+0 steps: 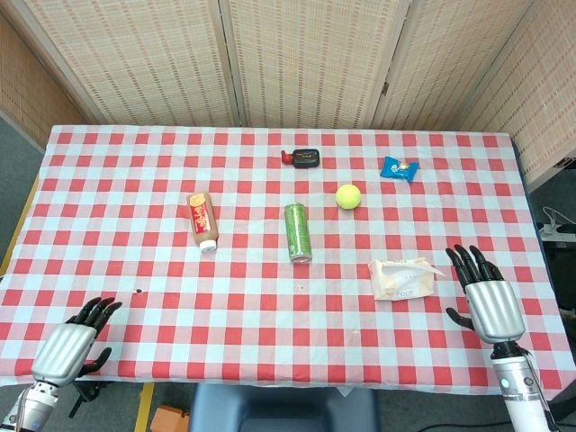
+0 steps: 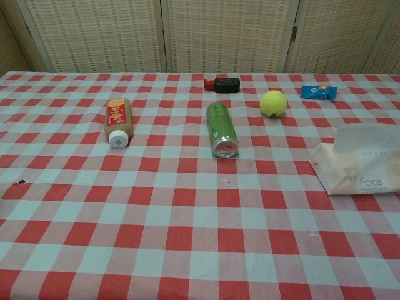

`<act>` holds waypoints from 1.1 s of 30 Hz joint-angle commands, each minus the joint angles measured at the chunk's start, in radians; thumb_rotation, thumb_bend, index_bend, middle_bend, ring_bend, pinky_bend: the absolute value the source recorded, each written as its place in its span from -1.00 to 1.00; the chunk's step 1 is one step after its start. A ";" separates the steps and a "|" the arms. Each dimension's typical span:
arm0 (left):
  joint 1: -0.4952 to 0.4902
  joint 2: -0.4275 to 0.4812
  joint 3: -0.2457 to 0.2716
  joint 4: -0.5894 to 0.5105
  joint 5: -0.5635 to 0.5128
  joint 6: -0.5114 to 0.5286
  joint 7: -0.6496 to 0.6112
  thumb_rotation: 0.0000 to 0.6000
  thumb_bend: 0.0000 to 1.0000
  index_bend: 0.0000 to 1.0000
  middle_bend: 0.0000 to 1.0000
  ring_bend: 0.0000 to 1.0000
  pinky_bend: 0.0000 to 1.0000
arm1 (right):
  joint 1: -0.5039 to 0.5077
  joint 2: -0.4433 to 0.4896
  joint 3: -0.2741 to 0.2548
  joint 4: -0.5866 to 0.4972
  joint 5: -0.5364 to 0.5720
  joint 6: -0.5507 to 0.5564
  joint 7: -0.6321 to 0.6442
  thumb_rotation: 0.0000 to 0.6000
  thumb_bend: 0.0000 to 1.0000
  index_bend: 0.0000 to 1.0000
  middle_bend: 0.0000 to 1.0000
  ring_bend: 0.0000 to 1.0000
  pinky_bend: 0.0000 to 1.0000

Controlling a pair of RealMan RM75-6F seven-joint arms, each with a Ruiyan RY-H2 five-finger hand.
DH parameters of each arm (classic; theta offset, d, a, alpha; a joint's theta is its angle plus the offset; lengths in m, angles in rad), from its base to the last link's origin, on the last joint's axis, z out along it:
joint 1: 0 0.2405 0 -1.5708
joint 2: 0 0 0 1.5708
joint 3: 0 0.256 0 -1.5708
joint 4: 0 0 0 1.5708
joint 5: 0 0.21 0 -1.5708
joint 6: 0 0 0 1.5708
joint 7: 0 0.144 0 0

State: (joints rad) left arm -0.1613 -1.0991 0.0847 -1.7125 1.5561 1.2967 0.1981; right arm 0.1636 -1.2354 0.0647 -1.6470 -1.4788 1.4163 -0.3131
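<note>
On table [image 1: 270, 297], right edge: right hand [image 1: 484, 292] empty, fingers spread, nearest tissue pack [image 1: 401, 278], not touching | left hand [image 1: 72, 342] at front-left corner, empty, fingers parted | can [image 1: 298, 232], bottle [image 1: 202, 219], ball [image 1: 348, 196] lie mid-table.

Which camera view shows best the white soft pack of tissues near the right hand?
The chest view shows the white soft pack of tissues best: it is large there, and the word "Face" on its front can be read. The head view shows the whole pack from above, smaller, lying beside the right hand, apart from it.
</note>
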 commanded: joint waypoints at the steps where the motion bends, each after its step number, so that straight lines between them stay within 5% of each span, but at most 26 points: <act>1: 0.000 0.000 0.000 0.000 0.000 -0.001 -0.001 1.00 -0.22 -0.76 -0.84 -0.90 -0.25 | 0.001 -0.002 0.001 0.001 0.002 -0.001 -0.004 1.00 -0.92 -0.91 -0.91 -1.00 -0.54; 18: 0.007 0.002 0.003 -0.005 0.021 0.022 0.002 1.00 -0.22 -0.76 -0.84 -0.89 -0.25 | 0.020 -0.033 0.017 0.049 -0.019 0.004 0.014 1.00 -0.92 -0.79 -0.83 -0.93 -0.53; 26: 0.005 0.002 0.001 -0.002 0.013 0.015 -0.003 1.00 -0.22 -0.76 -0.84 -0.89 -0.24 | 0.083 -0.130 0.052 0.202 -0.016 -0.044 0.055 1.00 -0.92 -0.55 -0.12 -0.33 0.09; 33: 0.005 0.002 0.000 0.000 0.012 0.016 -0.008 1.00 -0.22 -0.76 -0.84 -0.89 -0.24 | 0.118 -0.146 0.065 0.224 0.045 -0.121 0.029 1.00 -0.92 -0.48 0.06 -0.17 0.31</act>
State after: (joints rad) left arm -0.1565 -1.0969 0.0845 -1.7129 1.5677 1.3123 0.1902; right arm 0.2740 -1.3729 0.1236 -1.4320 -1.4408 1.2996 -0.2758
